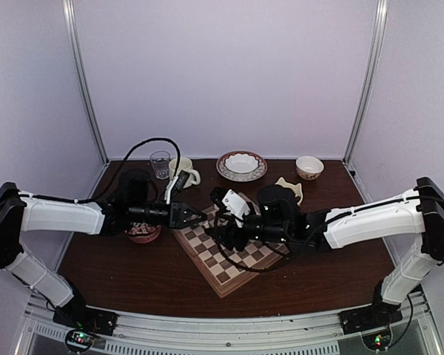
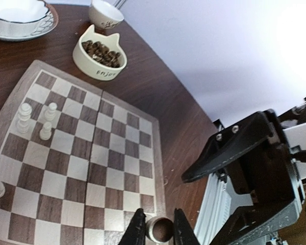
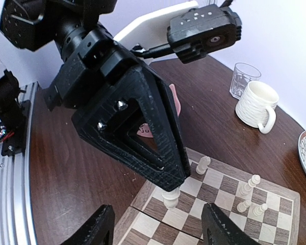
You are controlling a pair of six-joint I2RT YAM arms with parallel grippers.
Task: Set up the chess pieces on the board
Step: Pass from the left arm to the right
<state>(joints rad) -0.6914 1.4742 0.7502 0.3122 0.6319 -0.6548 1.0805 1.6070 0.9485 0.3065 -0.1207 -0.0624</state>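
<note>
Reaching in from 9 o'clock, the left arm [image 1: 63, 214] lies stretched out low and almost level above the worktop [image 1: 133, 274], and the left gripper [image 3: 174, 182] points down at a slant over the near-left corner of the board [image 1: 233, 268]. Its fingers [image 2: 137, 230] are clamped together on one pale chess piece [image 2: 159, 228], which hangs base-down from the tips over the board's rim, well clear of the wood. The right arm [image 1: 370, 218] comes in from 3 o'clock in much the same flat pose, forearm level and wrist turned toward the other arm, so that the two heads meet nose to nose above the board's 10 o'clock side. The right gripper [image 3: 158, 232] stands with its fingers well apart and nothing between them, just beside the held piece. Four more chess pieces [image 2: 46, 131] stand upright on the board: three close together in a small cluster and one apart from them near the rim. Past the board, at 1 o'clock, sits a cat-eared dish [image 2: 86, 64] filled with small dark brown bits. A mug [image 3: 257, 104] and a glass [image 3: 243, 79] stand side by side at 11 o'clock, and a patterned plate [image 1: 260, 171] with a white bowl [image 1: 240, 163] on it is at 12 o'clock.
</note>
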